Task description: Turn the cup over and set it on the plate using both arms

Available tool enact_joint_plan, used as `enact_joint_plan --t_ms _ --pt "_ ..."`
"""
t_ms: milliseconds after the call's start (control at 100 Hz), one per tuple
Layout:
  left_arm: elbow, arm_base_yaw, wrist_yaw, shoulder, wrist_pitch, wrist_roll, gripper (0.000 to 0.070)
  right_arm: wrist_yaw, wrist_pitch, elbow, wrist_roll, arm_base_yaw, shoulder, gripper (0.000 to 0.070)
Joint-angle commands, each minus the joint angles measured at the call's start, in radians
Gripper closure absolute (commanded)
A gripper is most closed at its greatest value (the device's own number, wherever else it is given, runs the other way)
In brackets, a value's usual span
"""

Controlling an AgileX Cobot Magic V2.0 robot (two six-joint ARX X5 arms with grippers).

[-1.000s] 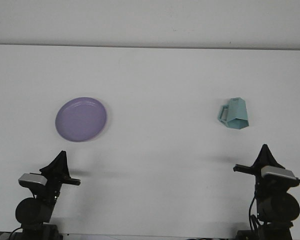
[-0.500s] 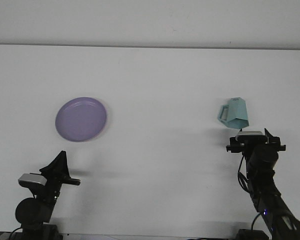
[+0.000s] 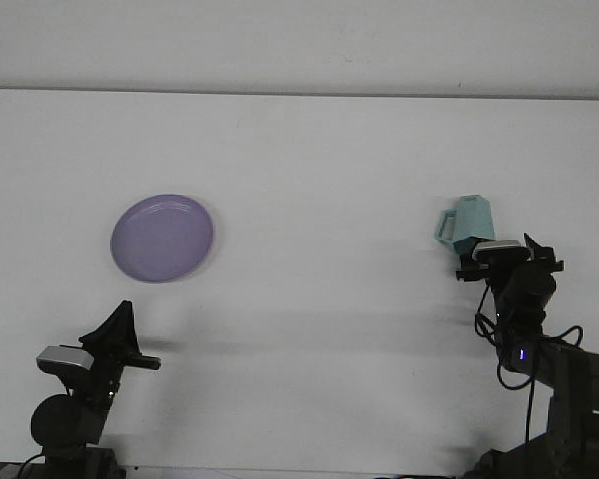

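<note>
Right gripper (image 3: 503, 261) sits at the teal cup (image 3: 467, 222), finger state indiscernible; left gripper (image 3: 120, 324), likewise indiscernible, rests low, well apart from the purple plate (image 3: 162, 238).

My target cup (image 3: 469, 224) is pale teal with faceted sides and a handle on its left. It lies on the right of the white table, at mid depth, resting with its wider, mouth end down and toward the near side. Its lower edge is partly hidden. My plate (image 3: 162, 238) is a round, shallow, lavender dish. It lies flat and empty on the left of the table, well apart from the cup.
</note>
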Motion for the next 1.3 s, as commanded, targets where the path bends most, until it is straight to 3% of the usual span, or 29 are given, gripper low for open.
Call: enact_joint_plan --t_ms 0,160,320,390,460,590,670,990,1290 --pt "-0.019 0.0 -0.006 -0.001 0.012 -0.002 0.0688 -0.007 0.012 0.042 -0.005 -0.011 0.06 0.0136" --pt "-0.019 0.0 -0.006 -0.001 0.011 -0.002 0.0688 -0.019 0.011 0.136 -0.005 -0.018 0.163 0.0136" --pt "-0.019 0.0 -0.006 -0.001 0.011 -0.002 0.0688 -0.076 0.011 0.196 -0.005 -0.023 0.225 0.0139" --pt "-0.019 0.0 -0.006 -0.001 0.011 -0.002 0.0688 -0.093 0.011 0.212 -0.005 -0.023 0.239 0.0178" --pt "-0.019 0.0 -0.006 -0.001 0.011 -0.002 0.0688 -0.11 0.012 0.217 -0.005 -0.023 0.246 0.0268" --pt "-0.019 0.0 -0.006 -0.001 0.011 -0.002 0.0688 -0.145 0.012 0.22 -0.005 -0.023 0.247 0.0592" --pt "-0.019 0.0 -0.006 -0.001 0.011 -0.002 0.0688 -0.161 0.013 0.22 -0.005 -0.023 0.247 0.0689" --pt "-0.019 0.0 -0.006 -0.001 0.011 -0.002 0.0688 -0.161 -0.051 0.22 0.097 -0.014 0.148 0.069" --pt "-0.018 0.0 -0.006 -0.001 0.016 -0.002 0.0688 -0.217 -0.52 0.22 0.278 0.026 -0.245 0.0692"
